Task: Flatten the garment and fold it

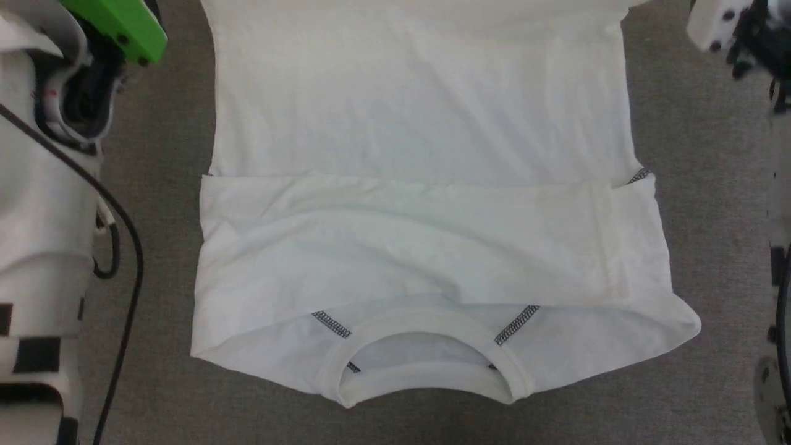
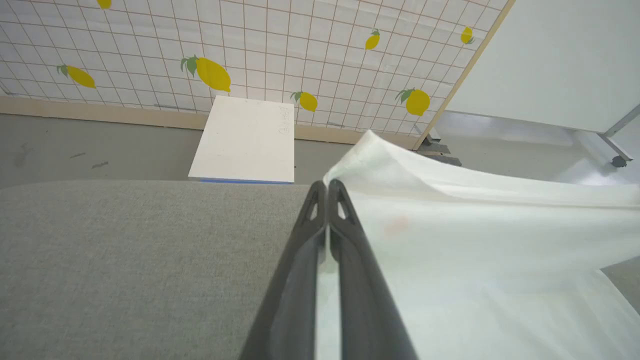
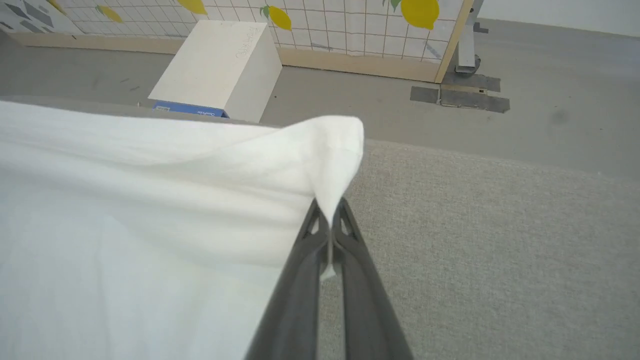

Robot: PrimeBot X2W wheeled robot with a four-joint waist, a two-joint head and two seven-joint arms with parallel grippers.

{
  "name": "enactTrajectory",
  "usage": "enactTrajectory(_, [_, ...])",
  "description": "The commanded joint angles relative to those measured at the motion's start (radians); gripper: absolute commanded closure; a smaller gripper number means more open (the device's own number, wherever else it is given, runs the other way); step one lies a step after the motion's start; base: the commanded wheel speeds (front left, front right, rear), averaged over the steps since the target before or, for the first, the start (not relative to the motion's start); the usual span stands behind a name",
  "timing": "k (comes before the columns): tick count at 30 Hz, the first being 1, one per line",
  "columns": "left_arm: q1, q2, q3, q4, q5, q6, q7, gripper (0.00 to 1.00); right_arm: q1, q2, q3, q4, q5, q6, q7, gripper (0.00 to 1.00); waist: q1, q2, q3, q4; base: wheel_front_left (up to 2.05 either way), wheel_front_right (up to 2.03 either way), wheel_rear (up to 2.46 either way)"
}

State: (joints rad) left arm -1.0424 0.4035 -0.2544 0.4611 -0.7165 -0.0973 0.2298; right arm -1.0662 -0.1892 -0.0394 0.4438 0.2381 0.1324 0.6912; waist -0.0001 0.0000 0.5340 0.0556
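Left gripper (image 2: pixel 327 186): jaws pressed together on 1 corner of the garment (image 2: pixel 475 240), with the fabric peaking up just past the fingertips. Right gripper (image 3: pixel 330 205): same condition, jaws tight on the opposite corner, which stands up in a small fold above the tips. Both pinches sit close to the far edge of the worktop (image 2: pixel 125 250), and both corners look raised off the grey surface.

Judgement: paired corner grips at the hem end suit either pulling the cloth taut or carrying that end over toward the collar (image 1: pixel 426 327) as a fold.

Garment position: spread along the middle of the worktop, collar toward the near edge and hem toward the far edge. An extra layer lies crosswise over the chest, probably the sleeves already brought in. Wrinkles are few, so flattening appears largely done.

Beyond the far edge, a white box (image 2: pixel 245 140) sits on the floor before a lemon-printed panel (image 2: pixel 300 50).

Count: 2 grippers, 2 held corners, 1 garment, 1 collar, 1 box.
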Motion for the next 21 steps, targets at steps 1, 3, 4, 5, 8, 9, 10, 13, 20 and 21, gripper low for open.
enactTrajectory(1, [0.057, 0.009, 0.003, -0.018, -0.007, -0.007, -0.013, 1.0, 0.067, -0.011, -0.01, -0.018, 0.037, -0.002, -0.01, 1.0, 0.0001, 0.0, -0.169, -0.008, 0.0, 0.0, 0.0])
enactTrajectory(3, [0.136, 0.005, 0.014, -0.048, -0.036, -0.01, -0.03, 1.0, 0.155, -0.017, -0.033, -0.051, 0.085, -0.002, -0.025, 1.0, 0.0001, 0.0, -0.217, -0.009, 0.0, 0.0, 0.0])
enactTrajectory(4, [0.182, 0.007, 0.016, -0.068, -0.045, -0.011, -0.034, 1.0, 0.207, -0.022, -0.041, -0.072, 0.107, -0.002, -0.027, 1.0, 0.0001, 0.0, -0.24, -0.009, 0.0, 0.0, 0.0])
enactTrajectory(5, [0.221, 0.007, 0.02, -0.086, -0.053, -0.01, -0.043, 1.0, 0.25, -0.023, -0.052, -0.089, 0.125, -0.002, -0.032, 1.0, 0.0001, 0.0, -0.262, -0.009, 0.0, 0.0, 0.0])
enactTrajectory(8, [0.377, 0.033, 0.021, -0.165, -0.045, 0.006, -0.066, 1.0, 0.393, 0.015, -0.104, -0.144, 0.207, -0.002, -0.038, 1.0, 0.0001, 0.0, -0.33, -0.022, 0.0, 0.0, 0.0])
enactTrajectory(9, [0.427, 0.031, 0.028, -0.193, -0.059, 0.013, -0.07, 1.0, 0.432, 0.027, -0.113, -0.163, 0.224, -0.002, -0.037, 1.0, 0.0001, 0.0, -0.345, -0.026, 0.0, 0.0, 0.0])
enactTrajectory(10, [0.486, 0.026, 0.036, -0.23, -0.076, 0.024, -0.072, 1.0, 0.479, 0.034, -0.119, -0.189, 0.236, -0.002, -0.035, 1.0, 0.0001, 0.0, -0.359, -0.026, 0.0, 0.0, 0.0])
enactTrajectory(13, [0.627, 0.02, 0.038, -0.311, -0.093, 0.056, -0.074, 1.0, 0.6, 0.055, -0.159, -0.254, 0.265, -0.002, -0.043, 1.0, 0.0001, 0.0, -0.398, -0.014, 0.0, 0.0, 0.0])
enactTrajectory(20, [0.874, -0.02, 0.056, -0.427, -0.139, 0.129, -0.099, 1.0, 0.858, 0.106, -0.217, -0.383, 0.292, -0.002, -0.044, 1.0, 0.0001, 0.0, -0.434, 0.01, 0.0, 0.0, 0.0])
enactTrajectory(21, [0.896, -0.024, 0.059, -0.431, -0.142, 0.137, -0.104, 1.0, 0.888, 0.112, -0.223, -0.391, 0.296, -0.002, -0.043, 1.0, 0.0001, 0.0, -0.438, 0.013, 0.0, 0.0, 0.0])
